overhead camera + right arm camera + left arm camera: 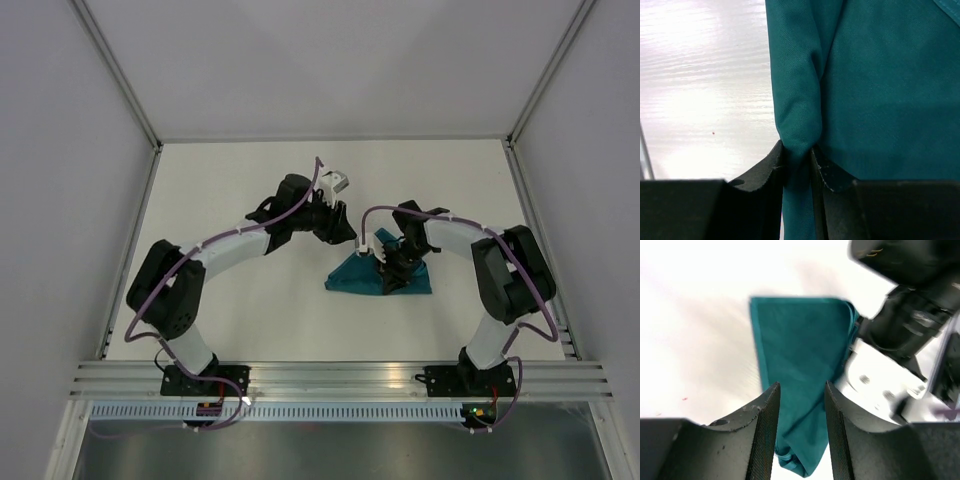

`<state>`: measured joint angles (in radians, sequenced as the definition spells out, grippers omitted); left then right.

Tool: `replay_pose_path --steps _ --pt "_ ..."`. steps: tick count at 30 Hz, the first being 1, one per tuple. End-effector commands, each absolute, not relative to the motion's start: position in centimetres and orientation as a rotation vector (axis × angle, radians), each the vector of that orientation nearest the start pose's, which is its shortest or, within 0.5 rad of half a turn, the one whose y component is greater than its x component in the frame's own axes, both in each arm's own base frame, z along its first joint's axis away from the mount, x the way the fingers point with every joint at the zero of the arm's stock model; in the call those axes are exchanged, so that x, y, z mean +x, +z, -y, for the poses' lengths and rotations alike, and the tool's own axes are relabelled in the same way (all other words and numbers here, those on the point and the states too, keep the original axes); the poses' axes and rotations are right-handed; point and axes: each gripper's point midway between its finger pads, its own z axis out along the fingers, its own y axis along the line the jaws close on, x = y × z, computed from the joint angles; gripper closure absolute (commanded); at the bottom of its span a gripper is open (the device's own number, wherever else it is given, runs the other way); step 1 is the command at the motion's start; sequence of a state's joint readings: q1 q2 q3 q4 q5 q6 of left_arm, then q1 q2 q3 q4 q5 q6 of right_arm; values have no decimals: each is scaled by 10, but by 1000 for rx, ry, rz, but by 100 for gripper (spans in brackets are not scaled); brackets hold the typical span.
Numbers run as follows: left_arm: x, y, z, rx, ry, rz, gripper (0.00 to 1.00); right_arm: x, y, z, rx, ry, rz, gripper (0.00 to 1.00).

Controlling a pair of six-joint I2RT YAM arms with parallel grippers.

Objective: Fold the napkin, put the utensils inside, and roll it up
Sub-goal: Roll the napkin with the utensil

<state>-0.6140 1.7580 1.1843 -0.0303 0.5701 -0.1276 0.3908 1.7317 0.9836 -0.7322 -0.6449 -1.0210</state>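
Note:
The teal-green napkin [362, 278] lies folded into a small wedge on the white table, right of centre. My right gripper [392, 268] is shut on a rolled edge of the napkin [799, 115], which bunches between its pads. My left gripper [352, 240] hovers at the napkin's far left corner, open, with the cloth [800, 365] showing between its fingers [765, 425] without touching them. The right gripper's body [900, 340] is close beside it. No utensils are in view.
The white table [240, 190] is walled by grey panels with metal corner posts [120, 80]. An aluminium rail [340, 380] runs along the near edge at the arm bases. A white part [334, 182] sits on the left wrist.

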Motion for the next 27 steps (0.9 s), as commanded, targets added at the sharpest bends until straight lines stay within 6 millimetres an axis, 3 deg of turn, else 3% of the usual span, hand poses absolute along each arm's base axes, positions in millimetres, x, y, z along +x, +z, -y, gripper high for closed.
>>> replay_pose_path --steps 1,2,3,4,5,6,7,9,10,12,13,18,19,21,22,23,27 --pt "346 174 334 582 -917 -1883 54 200 7 -167 -1837 1105 -2151 85" --pt "346 179 327 538 -901 -1847 54 201 8 -168 -1837 1140 -2137 85" --pt "351 210 321 481 -887 -1718 54 199 9 -163 -1816 1179 -2167 85" --pt "342 194 311 461 -856 -1731 54 203 7 -163 -1810 1204 -2175 85" --pt "339 197 309 451 -835 -1696 54 205 7 -163 -1808 1227 -2167 85" --pt "339 213 304 442 -788 -1610 54 209 9 -161 -1794 1248 -2180 85" --pt "325 201 308 473 -764 -1610 54 208 4 -160 -1786 1280 -2200 85" --pt "321 199 304 504 -631 -1564 54 211 5 -159 -1769 1311 -2205 85" --pt "303 199 316 552 -629 -1517 54 211 2 -158 -1760 1333 -2218 85" --pt "295 196 319 628 -519 -1466 54 213 1 -157 -1749 1348 -2229 85" --pt "279 187 333 695 -524 -1449 54 213 -2 -157 -1745 1359 -2240 85" --pt "246 157 373 958 -368 -1383 53 215 -9 -155 -1730 1373 -2280 85" --pt "230 140 386 1036 -359 -1377 52 215 -9 -155 -1729 1374 -2284 85" --pt "221 132 399 1128 -295 -1333 51 217 -11 -155 -1722 1379 -2292 85" --pt "205 125 410 1182 -293 -1308 50 218 -11 -155 -1721 1378 -2297 85" --pt "202 107 413 1250 -238 -1299 50 220 -11 -154 -1722 1376 -2300 85" --pt "183 84 431 1366 -180 -1234 46 222 -14 -154 -1712 1402 -2324 85"
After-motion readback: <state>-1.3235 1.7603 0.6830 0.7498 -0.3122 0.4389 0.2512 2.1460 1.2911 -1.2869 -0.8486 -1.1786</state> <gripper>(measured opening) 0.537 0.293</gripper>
